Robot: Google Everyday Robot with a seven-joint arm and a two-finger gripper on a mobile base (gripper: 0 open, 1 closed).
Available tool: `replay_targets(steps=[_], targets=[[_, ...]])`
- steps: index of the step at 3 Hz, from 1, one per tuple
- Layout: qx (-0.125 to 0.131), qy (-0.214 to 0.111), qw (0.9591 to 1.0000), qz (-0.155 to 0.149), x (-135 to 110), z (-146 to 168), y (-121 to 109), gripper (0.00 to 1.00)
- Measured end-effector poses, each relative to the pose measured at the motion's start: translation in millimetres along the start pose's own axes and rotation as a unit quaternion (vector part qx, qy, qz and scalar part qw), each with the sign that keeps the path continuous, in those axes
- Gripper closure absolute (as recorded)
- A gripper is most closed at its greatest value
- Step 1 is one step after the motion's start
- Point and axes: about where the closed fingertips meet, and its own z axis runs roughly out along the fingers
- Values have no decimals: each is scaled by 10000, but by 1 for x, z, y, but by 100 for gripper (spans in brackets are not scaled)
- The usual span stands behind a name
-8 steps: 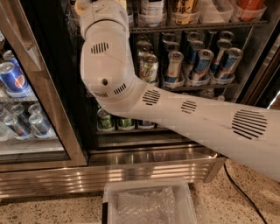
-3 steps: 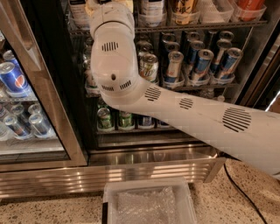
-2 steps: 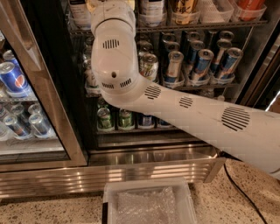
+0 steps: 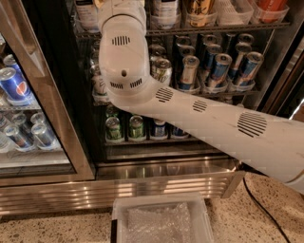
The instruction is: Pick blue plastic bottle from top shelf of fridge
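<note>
White and pale blue with dark print: that label marks the bottle (image 4: 165,10), standing on the shelf (image 4: 223,29) just right of the wrist (image 4: 122,52), at the very upper edge of the view. That is my judgement of which one is yours. Only its lower part shows, and a left bottle (image 4: 87,10) with a similar pale label stands on the wrist's other side.

Over the last few seconds the wrist has slid a little to the right, then held almost motionless. The gripper is above it, past the top edge at shelf height, so you cannot tell whether it is apart, together or clamped on anything. I judge you are at the final reach or the closing. The bottle is not yet drawn out.

The bottle looks smooth, round and wide, bigger than the cans (image 4: 218,66), so expect a slick wall and more weight. The shelf is thin dark wire with clear plastic trays (image 4: 230,12). The arm (image 4: 204,116) is a smooth white shell with slotted vents, crossing in front of the can racks. The fridge (image 4: 156,182) has black inner walls, a brushed steel frame and a ribbed base. Below it, on the speckled table top (image 4: 270,213), sits a translucent bin (image 4: 199,223) with a crinkled lining.
</note>
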Motion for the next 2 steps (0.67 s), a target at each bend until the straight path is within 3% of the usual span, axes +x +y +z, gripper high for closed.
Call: replay_targets(steps=[1, 2], targets=[[-1, 2, 10000, 4, 0, 0, 0, 84], [-1, -2, 10000, 3, 0, 0, 0, 100]])
